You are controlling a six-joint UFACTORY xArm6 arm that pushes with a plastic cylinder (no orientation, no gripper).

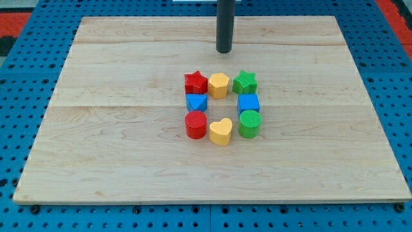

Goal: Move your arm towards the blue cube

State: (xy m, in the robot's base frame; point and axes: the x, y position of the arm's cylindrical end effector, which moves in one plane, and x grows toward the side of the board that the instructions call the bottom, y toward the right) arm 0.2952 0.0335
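A pale wooden board [129, 161] of joined planks filled most of the view, evenly lit. Around it, from twelve o'clock right round the clock, ran a blue pegboard surface [19, 212] dotted with holes. Red patches [19, 22] showed at ten and two o'clock.

- A pale wooden board, the surface [129, 161], lies on a blue pegboard base [26, 216].
- A red star block [196, 82], a yellow hexagonal block [219, 84] and a green star block [244, 82] form a row.
- A blue triangular block [196, 102] sits below the red star.
- A red cylinder [196, 124], yellow heart block [221, 131] and green cylinder [249, 123] line the bottom.
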